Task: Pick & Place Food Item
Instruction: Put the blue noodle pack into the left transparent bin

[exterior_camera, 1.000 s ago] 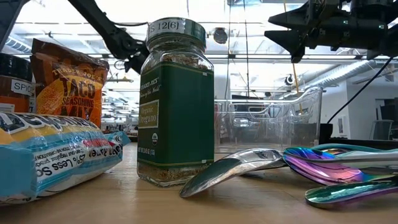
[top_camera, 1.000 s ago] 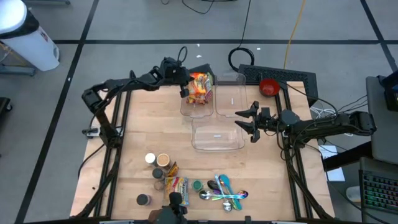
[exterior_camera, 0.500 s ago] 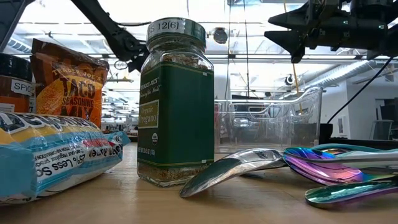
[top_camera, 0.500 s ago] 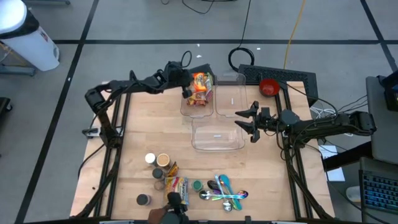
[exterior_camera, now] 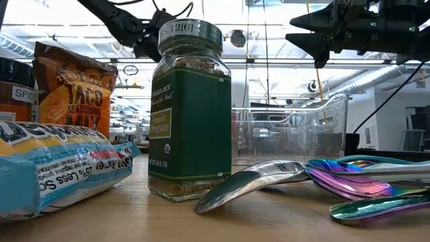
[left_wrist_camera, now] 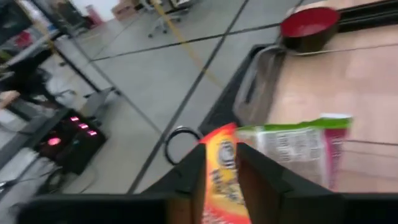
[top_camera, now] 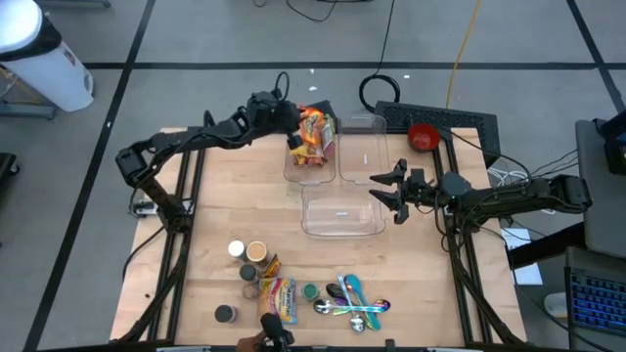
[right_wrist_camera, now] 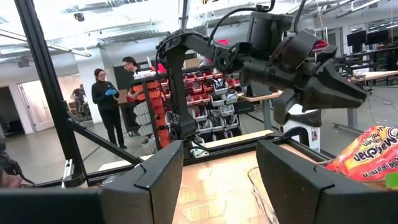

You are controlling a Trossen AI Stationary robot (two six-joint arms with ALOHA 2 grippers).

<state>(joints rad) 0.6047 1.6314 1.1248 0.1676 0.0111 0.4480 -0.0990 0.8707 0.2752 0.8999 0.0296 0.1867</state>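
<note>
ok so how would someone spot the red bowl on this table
Start at the wooden table and go to its far right corner, past the clear plastic containers. The small round red bowl sits there by a black rail, the only solid red, round thing nearby.

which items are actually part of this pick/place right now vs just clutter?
In play:
- noodle packet
- clear bin it sits in
- left gripper, at the packet

Lying about:
- two other clear bins
- red bowl
- oregano jar
- taco seasoning packet
- spoons
- right gripper, open, waiting over the bins
</note>
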